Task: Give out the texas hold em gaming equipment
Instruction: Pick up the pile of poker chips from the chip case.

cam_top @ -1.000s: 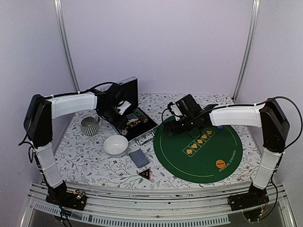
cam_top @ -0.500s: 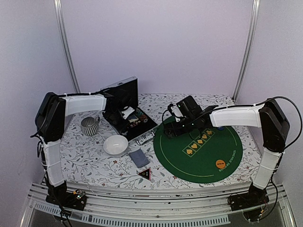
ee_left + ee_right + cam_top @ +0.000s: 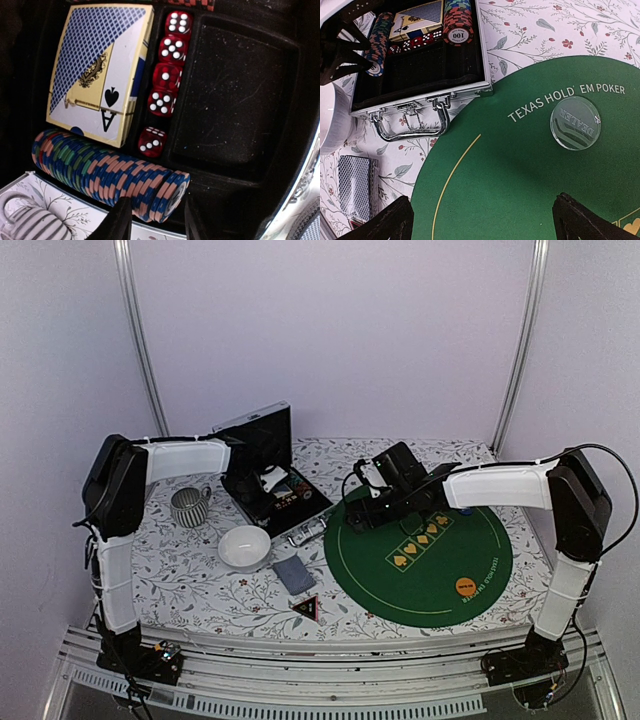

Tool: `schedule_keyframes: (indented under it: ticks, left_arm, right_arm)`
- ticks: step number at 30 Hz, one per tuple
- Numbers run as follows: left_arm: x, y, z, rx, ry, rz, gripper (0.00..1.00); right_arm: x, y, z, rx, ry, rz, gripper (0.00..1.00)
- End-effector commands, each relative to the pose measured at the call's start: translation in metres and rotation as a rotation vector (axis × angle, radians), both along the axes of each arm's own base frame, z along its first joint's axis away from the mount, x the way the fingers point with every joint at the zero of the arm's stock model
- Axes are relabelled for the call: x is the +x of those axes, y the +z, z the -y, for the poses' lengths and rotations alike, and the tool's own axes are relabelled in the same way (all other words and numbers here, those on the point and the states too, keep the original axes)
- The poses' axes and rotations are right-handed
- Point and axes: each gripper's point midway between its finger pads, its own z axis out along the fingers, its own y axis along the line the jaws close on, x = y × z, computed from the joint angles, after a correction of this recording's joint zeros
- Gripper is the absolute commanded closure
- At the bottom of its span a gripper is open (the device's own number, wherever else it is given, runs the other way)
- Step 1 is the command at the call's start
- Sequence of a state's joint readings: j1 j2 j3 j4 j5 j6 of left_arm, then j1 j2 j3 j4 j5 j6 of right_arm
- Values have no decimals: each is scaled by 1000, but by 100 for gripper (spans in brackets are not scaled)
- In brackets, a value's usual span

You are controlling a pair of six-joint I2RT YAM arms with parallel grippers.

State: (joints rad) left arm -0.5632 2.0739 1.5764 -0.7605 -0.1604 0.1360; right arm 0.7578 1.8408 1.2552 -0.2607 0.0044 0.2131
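Since a second ago my left claw [image 3: 262, 483] has sunk into the chip case [image 3: 265, 432]. Left wrist: its fingers [image 3: 118, 222] straddle the end of the chip row [image 3: 100, 167] to lift some out; whether they pinch yet I cannot tell. Right wrist: right claw [image 3: 487, 220] spread wide, empty, waiting over the felt mat [image 3: 520, 165] near the dealer button [image 3: 575, 122].

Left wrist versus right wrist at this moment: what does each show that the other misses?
Left wrist only: the mug, in the bottom-left corner. Right wrist only: the green mat, clear dealer disc, case handle and bowl edge. Both: the open case holding the card box, chip row and red dice.
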Motion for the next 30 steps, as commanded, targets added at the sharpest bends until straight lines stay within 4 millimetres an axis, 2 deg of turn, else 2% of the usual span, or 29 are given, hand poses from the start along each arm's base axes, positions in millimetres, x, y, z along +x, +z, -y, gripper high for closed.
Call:
schedule_keyframes:
  ticks: [1,11,16,21,26,30]
  left_arm:
    - [-19,-2,11,-51,-54,-69,62]
    - [-24,0,10,-51,-73,-74,62]
    - [-15,-3,2,6,-68,-46,61]
    - [-16,1,7,-15,-79,-44,62]
    - [-14,9,7,-16,-90,-26,58]
    - [-12,5,3,-5,-87,-31,54]
  right_arm:
    - [3,6,1,21,-8,7,1]
    - [0,1,1,23,1,-10,1]
    - [3,1,3,16,-2,-5,1]
    - [2,0,3,21,1,-15,1]
    - [0,-2,4,18,0,-22,1]
    - [0,-2,5,17,-2,-22,1]
